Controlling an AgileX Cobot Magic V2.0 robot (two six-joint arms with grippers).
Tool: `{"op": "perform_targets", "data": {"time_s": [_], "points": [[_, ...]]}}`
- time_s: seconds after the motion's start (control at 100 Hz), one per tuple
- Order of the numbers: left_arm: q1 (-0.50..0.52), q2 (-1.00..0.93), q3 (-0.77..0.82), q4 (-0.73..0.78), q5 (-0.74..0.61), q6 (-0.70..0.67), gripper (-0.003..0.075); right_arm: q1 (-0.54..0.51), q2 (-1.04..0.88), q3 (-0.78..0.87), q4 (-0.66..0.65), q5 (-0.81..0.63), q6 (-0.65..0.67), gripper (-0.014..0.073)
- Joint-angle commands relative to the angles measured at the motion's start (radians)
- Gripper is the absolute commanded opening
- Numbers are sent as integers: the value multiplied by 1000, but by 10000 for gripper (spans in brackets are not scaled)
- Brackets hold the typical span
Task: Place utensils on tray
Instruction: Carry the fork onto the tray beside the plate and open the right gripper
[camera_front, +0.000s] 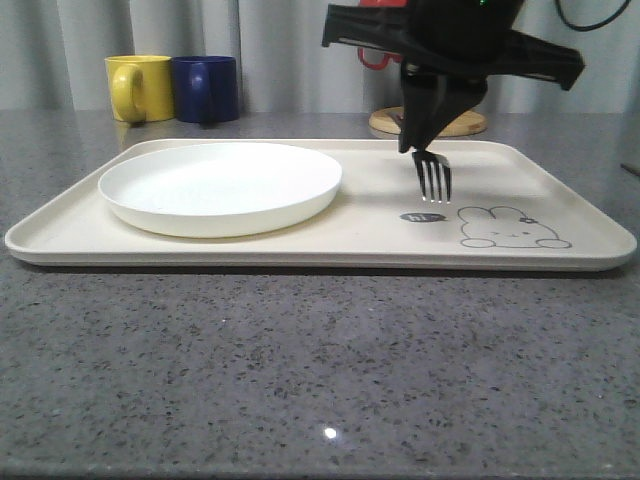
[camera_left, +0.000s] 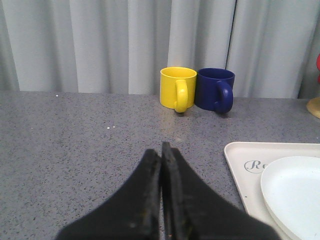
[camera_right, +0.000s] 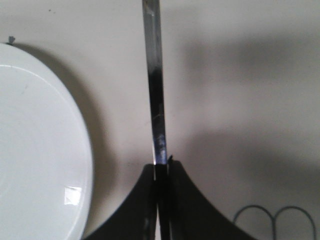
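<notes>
Grey speckled tabletop (camera_front: 300, 380) lies bare in front of the cream tray (camera_front: 560, 262), whose low rim runs close to the near edge. On the tray's left half a white plate (camera_front: 220, 187) is seen; bare tray surface lies to its right. The fork (camera_front: 433, 177) is held over that part, tines down, clamped in the right tool (camera_front: 418, 140). The left tool (camera_left: 161, 150) is pressed closed, holding nothing, above the tabletop beside the tray.

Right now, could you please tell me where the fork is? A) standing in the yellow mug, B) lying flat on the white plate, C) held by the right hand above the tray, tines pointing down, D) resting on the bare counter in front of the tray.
C: the right hand is shut on the fork, whose tines hang over the tray beside the white plate.
</notes>
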Motion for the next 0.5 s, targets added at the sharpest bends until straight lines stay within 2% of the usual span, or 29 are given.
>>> {"op": "perform_targets", "data": {"time_s": [0.0,0.49], "points": [[1,2,-26,-7,-75,0,-18,14,-17,-59,-27,-45,8,4],[1,3,-26,-7,-75,0,-18,20,48,-76,-56,-30,59,4]]}}
